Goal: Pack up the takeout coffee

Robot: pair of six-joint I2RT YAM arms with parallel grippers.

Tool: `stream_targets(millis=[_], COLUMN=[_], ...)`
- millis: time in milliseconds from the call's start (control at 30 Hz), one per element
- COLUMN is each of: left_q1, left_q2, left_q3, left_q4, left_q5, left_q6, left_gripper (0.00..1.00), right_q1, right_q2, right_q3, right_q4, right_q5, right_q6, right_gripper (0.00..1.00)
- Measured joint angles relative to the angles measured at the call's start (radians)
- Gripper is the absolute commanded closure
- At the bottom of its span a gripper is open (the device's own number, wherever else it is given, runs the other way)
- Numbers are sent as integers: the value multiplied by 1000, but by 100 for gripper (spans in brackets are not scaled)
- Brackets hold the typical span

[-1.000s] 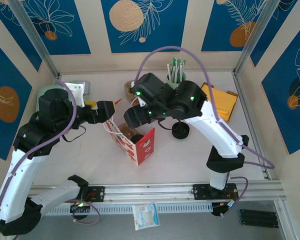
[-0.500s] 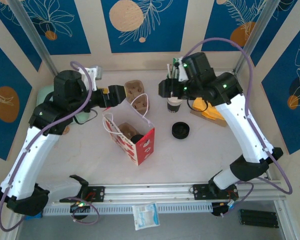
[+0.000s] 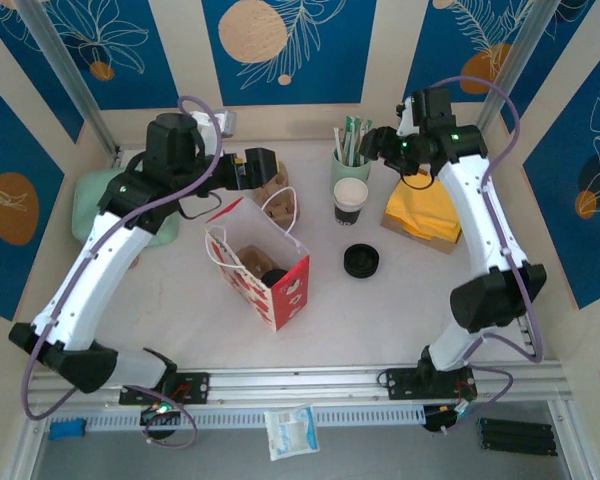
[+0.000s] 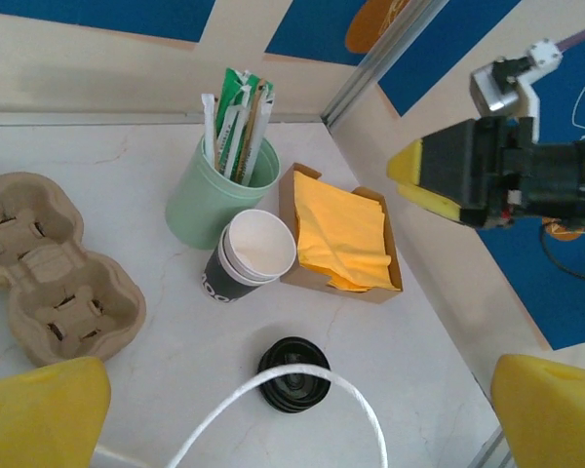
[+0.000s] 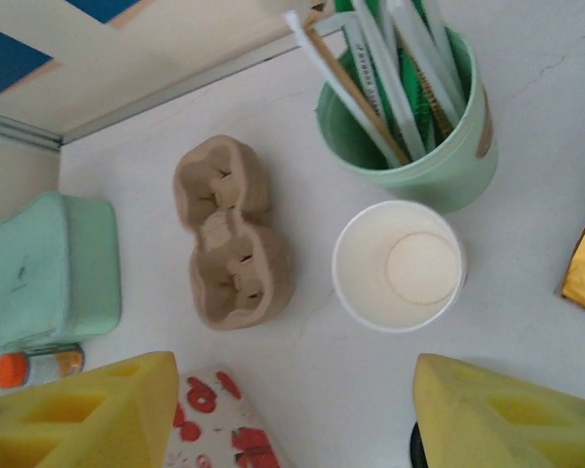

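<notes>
1. The right gripper (image 5: pixel 294 421) is seen with its yellow fingers spread wide and nothing between them; it is open and empty.
2. The left gripper (image 4: pixel 292 414) is likewise spread wide and empty, and is held above the cardboard cup carrier (image 3: pixel 278 200).
3. The takeout coffee (image 5: pixel 398 265) is found ahead of the right fingers and below them, a little to one side of the gap's centre line. It stands upright with its long axis vertical, so its open, lidless mouth is looked straight down into.
4. From above, the right gripper is judged the nearer of the two to the cup, which suits a descent over the rim.
5. The green cup of sticks (image 5: pixel 419 117) stands just beside the coffee on its far side; whether they touch cannot be told, and little room is left there for a finger.
6. The black lid (image 3: pixel 361 261) lies apart on the table, the red-and-white bag (image 3: pixel 275 280) stands open nearby, and the box of yellow napkins (image 3: pixel 425 215) sits to the right.
7. A pale marbled tabletop (image 3: pixel 180 310) is enclosed by cream walls with blue panels.
</notes>
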Motion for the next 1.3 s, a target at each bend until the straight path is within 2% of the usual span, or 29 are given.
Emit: stream_targets(millis=[167, 300, 567, 933, 1200, 1300], left_q1=[0, 0, 0, 0, 0, 0], left_q2=[54, 76, 142, 180, 180, 180], left_q3=[45, 73, 129, 144, 153, 153], left_q4=[-2, -3, -21, -34, -34, -34], left_q5=[0, -1, 0, -1, -1, 0], left_q6=[16, 27, 45, 52, 53, 53], left_gripper=[1, 1, 1, 1, 1, 1], right_q1=[-45, -57, -58, -57, -57, -57], right_q2=[162, 305, 527, 641, 682, 693], right_q3=[84, 222, 502, 632, 644, 644], right_q4=[31, 29, -16, -53, -54, -54], right_q5=[-19, -23, -31, -46, -45, -45], right_q6=[-53, -97, -139, -153, -153, -153], right_gripper=[55, 63, 64, 66, 75, 76])
